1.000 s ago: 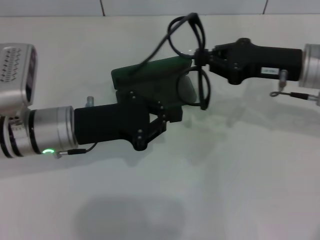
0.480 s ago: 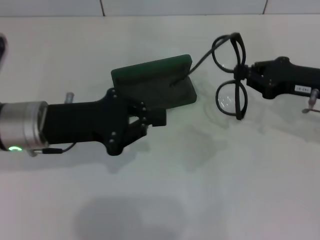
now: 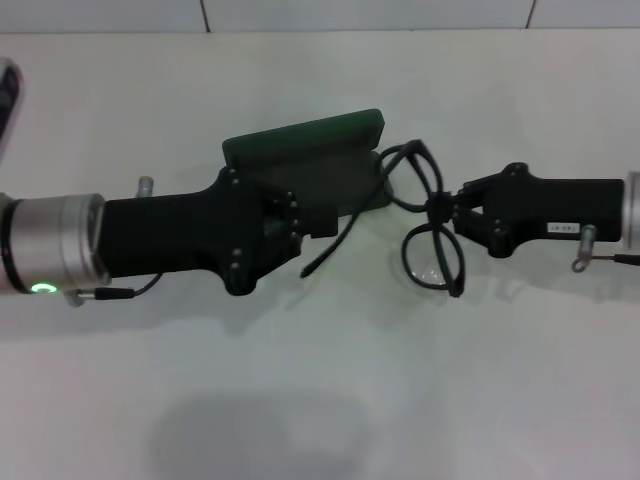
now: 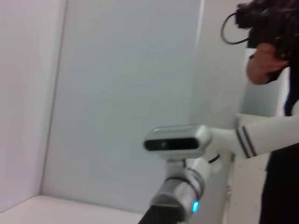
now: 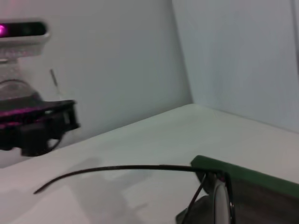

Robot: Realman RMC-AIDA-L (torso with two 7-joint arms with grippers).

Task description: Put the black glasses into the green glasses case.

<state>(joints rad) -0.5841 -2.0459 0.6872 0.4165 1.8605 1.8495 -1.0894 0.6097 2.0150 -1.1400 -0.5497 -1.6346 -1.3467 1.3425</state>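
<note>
Right gripper (image 3: 447, 207), centre-right, clamped on glasses (image 3: 425, 230) at the bridge, just right of open case (image 3: 300, 140). Left gripper (image 3: 300, 225) closed on nothing. Best to lower slowly, guiding loose temple inside first.

**Even light, soft shadows**

My head view is bright and evenly lit from above. Faint grey shadows lie under both my arms, and a broad dim patch sits near the tabletop's (image 3: 480, 400) near edge. Both wrist views look soft and hazy.
</note>
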